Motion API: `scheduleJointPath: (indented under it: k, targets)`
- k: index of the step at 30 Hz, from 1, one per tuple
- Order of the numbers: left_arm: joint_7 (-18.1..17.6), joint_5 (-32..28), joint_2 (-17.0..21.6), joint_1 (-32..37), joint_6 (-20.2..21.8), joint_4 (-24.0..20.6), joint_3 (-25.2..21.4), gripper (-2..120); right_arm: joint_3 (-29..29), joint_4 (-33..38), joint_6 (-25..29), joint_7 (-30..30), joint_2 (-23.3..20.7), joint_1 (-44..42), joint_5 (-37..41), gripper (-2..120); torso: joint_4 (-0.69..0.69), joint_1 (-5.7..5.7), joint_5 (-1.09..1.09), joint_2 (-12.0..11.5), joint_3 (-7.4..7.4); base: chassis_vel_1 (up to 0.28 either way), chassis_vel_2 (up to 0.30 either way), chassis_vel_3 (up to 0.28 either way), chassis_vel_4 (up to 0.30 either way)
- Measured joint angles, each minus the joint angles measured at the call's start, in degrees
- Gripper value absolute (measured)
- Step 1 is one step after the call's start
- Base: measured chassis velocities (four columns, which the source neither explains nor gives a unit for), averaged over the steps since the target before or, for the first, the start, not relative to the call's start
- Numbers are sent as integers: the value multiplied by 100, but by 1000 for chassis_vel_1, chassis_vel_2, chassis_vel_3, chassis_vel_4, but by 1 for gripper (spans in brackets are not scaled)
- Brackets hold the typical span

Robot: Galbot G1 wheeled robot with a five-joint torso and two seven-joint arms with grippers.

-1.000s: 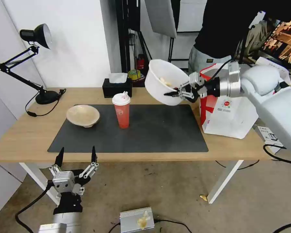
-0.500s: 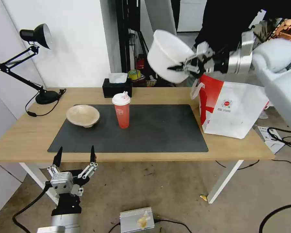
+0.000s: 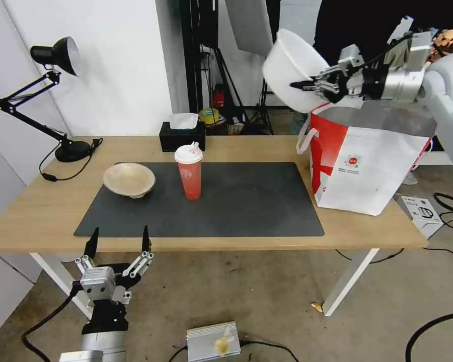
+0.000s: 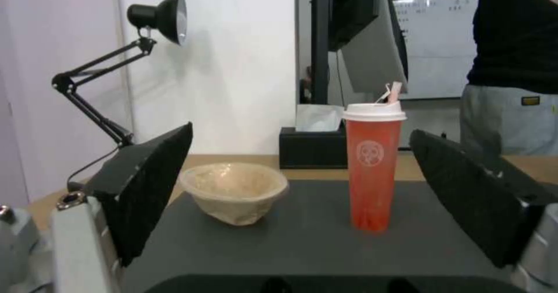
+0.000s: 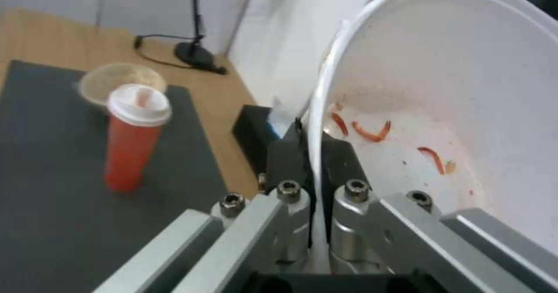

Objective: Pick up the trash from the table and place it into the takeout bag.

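Right gripper (image 3: pixel 301 84) clamping the rim of the white round bowl (image 3: pixel 293 75), jaws pinched tight on the wall. Holding it tilted in the air, above the near-left edge of the takeout bag's (image 3: pixel 367 171) open mouth. Showing red crayfish scraps (image 5: pixel 372 131) stuck to the bowl's inner wall in the right wrist view.

Takeout bag standing upright at the right end of the bench (image 3: pixel 45 211), just beside the dark grey mat (image 3: pixel 246 201).

Red cup (image 3: pixel 189 172) standing upright on the mat, shallow beige bowl (image 3: pixel 129 179) sitting to its left, both apart. Black tissue box (image 3: pixel 182 136) resting behind the cup.

Left gripper (image 3: pixel 119 241) hanging wide open and empty, in front of the bench's front edge.
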Motion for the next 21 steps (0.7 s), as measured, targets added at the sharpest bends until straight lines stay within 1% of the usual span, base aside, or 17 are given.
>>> scheduleJointPath:
  k: [8, 17, 21]
  targets:
    - [0, -16, 33, -74, 0, 46, 9, 100, 454, -477, 60, 5, -81, -84, -27, 0, 0, 0, 0, 0, 0, 0, 0, 0, 0]
    - [-2, -18, 41, -141, 6, 104, 32, 100, 756, -825, 121, 63, -127, -151, -34, 0, 0, 0, -1, 0, 0, 0, 0, 0, 0]
    - [-4, -15, 36, -137, 6, 131, 48, 100, 962, -1059, 193, 83, -177, -373, -32, 0, -1, 0, 0, 0, 0, 0, 0, 0, 0]
